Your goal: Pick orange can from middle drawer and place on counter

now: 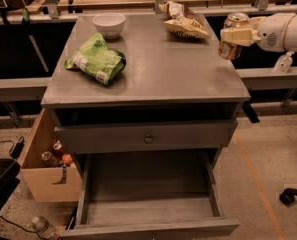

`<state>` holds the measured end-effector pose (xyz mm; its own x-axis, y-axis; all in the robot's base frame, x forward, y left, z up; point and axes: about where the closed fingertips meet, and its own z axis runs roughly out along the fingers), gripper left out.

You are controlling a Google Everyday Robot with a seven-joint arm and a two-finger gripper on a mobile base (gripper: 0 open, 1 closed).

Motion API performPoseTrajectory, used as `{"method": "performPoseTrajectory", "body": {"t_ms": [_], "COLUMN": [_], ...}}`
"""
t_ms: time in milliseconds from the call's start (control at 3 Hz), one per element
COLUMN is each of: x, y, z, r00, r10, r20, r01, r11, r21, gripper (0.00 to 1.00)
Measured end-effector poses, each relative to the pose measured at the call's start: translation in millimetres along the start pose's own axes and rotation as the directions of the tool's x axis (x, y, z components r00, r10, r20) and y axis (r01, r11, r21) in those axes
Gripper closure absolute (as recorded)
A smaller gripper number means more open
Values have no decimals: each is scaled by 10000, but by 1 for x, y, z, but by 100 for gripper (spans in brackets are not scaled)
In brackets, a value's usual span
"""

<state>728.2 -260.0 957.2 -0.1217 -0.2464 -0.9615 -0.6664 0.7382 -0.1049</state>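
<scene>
The orange can (229, 51) is held upright in the air just off the right edge of the counter (158, 69), near its far right corner. My gripper (232, 36), cream-coloured on a white arm reaching in from the right, is shut on the can's upper body; the silver top shows above the fingers. The middle drawer (148, 186) is pulled out wide open at the bottom of the cabinet, and its bare grey floor holds nothing.
On the counter lie a white bowl (108, 24), a green snack bag (95, 60) and a yellow snack bag (184, 22). A closed drawer front with a knob (148, 138) sits above the open drawer. A tan crate (47, 171) stands left of the cabinet.
</scene>
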Motion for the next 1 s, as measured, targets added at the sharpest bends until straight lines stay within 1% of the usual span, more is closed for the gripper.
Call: {"method": "performPoseTrajectory", "body": {"t_ms": [333, 667, 1000], "x": [29, 54, 58], "y": [1, 5, 6], "z": [32, 51, 54], "r00": [9989, 9967, 9965], "r10": [422, 661, 698], "r20": [219, 461, 467], "r01": [-406, -604, -636], "r11": [9967, 9914, 9904], "r21": [-706, -1164, -1230], "gripper": [100, 100, 85]}}
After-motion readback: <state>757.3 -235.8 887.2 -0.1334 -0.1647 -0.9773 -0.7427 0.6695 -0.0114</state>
